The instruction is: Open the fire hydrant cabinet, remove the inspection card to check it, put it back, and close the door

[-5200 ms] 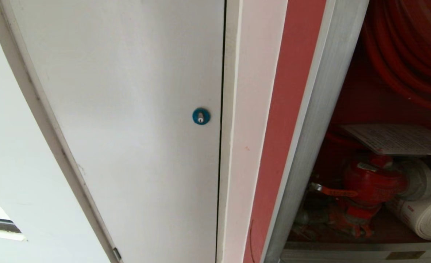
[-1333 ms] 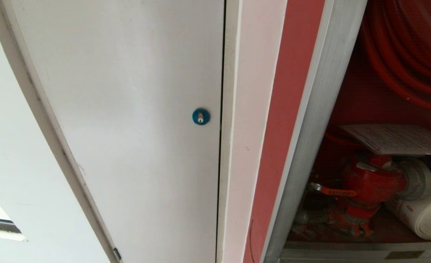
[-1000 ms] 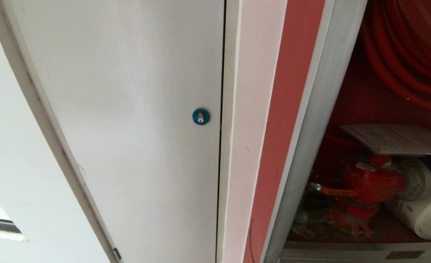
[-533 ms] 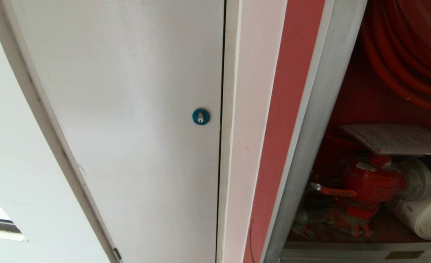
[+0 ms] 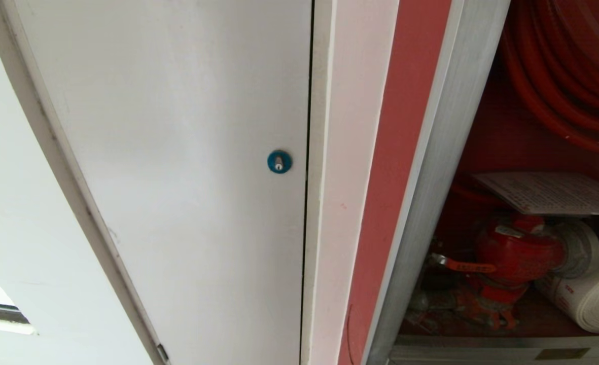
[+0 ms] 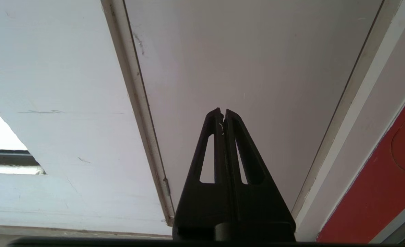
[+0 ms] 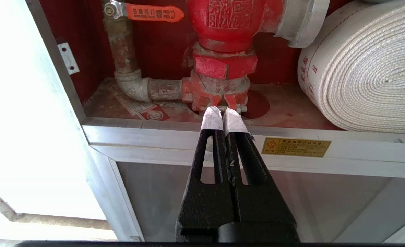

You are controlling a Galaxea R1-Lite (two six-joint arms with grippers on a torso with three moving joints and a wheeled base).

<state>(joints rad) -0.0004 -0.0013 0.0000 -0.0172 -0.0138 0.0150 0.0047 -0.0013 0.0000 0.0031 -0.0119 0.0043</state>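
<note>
Inside the cabinet, on the right of the head view: card lying flat above the valve, hose reel higher up, rolled hose at the lower right. Cabinet standing open; door itself in no view. Judging from that, opening done and card resting in its place; whether already checked, not to be read from this moment. Closing the door plainly left, perhaps the card steps too.

Left of the cabinet in the head view, white panel with blue lock; neither arm visible there.

Only in the left wrist view: left pincer, clenched and empty, pointing at that white panel, clear of it, red strip off to one side.

Only in the right wrist view: right pincer, taped tips pressed together, holding nothing, aimed at the base of the valve over the sill. Also here, as in the head view: orange lever, yellow plate, hose beside the valve. No card in this view.
</note>
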